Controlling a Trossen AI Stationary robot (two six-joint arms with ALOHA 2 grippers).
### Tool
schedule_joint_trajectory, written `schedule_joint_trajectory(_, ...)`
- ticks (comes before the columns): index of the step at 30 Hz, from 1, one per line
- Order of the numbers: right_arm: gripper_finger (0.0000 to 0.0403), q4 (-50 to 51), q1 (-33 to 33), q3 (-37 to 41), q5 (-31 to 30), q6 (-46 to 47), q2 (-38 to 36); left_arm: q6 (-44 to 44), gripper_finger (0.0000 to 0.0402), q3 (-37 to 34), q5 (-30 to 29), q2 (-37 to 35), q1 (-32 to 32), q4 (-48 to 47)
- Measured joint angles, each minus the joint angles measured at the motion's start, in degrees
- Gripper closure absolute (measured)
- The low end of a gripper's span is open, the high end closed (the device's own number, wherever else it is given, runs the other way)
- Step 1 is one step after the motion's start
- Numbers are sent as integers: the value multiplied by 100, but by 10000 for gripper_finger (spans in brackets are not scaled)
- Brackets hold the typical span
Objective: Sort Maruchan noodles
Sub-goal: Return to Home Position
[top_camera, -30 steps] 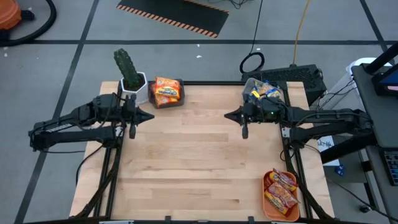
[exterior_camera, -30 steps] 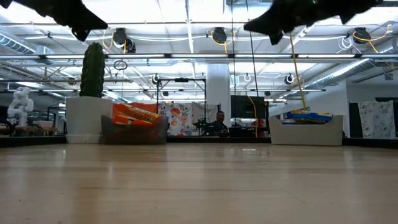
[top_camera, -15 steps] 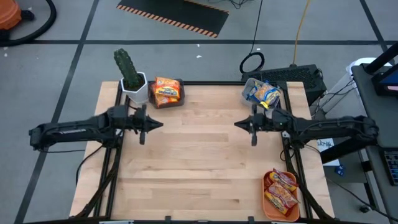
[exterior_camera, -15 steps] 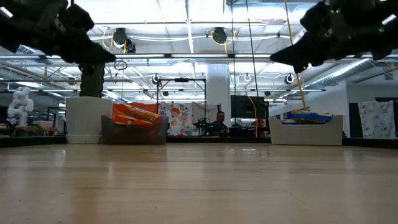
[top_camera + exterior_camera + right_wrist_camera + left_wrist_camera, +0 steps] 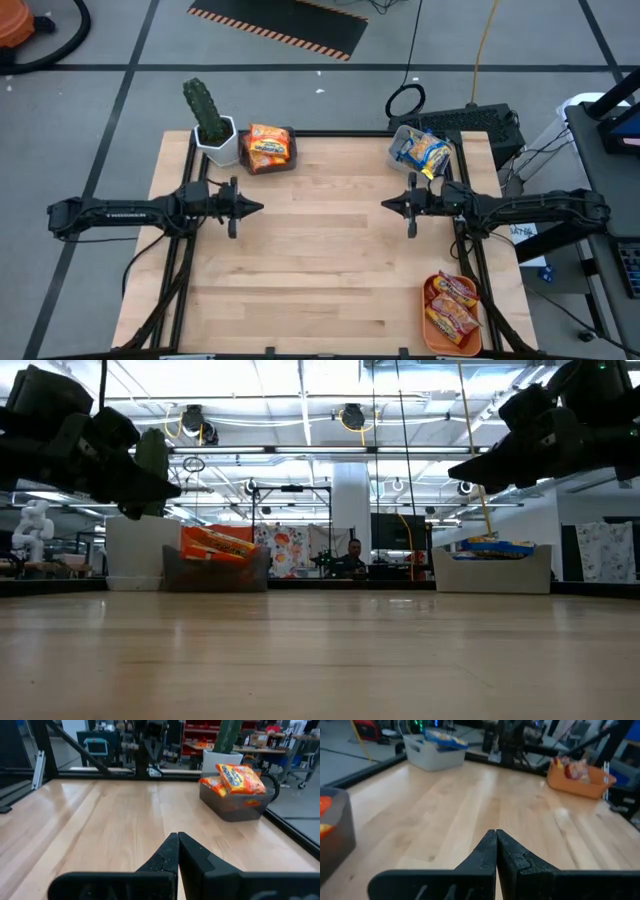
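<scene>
Both arms hovered over the tabletop [image 5: 320, 265], my left end effector [image 5: 258, 208] and right end effector [image 5: 386, 206] pinched shut, empty. The orange noodle packets [image 5: 268, 146] lay binned beside the cactus [image 5: 203, 108], blue packets [image 5: 425, 150] across from it, red packets [image 5: 453, 308] diagonally opposite. Light, slippery, brittle, I judged: pinch across the narrow width.

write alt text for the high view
A robot's left gripper and right gripper, both shut, face each other over a wooden table. Noodle packs lie sorted in a dark bin, a grey bin and an orange tray.
</scene>
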State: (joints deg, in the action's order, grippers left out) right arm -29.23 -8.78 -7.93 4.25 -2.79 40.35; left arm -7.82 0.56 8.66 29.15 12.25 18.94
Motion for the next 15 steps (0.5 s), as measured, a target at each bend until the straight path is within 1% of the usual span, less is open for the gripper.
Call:
schedule_joint_trajectory(4,403,-373,0,197,18,57,-114,121,401,-3,-11,0,-100,-83)
schedule_joint_trajectory(15,403,-399,-2,683,-304,158,-731,298,401,-3,-126,2,-118,-424)
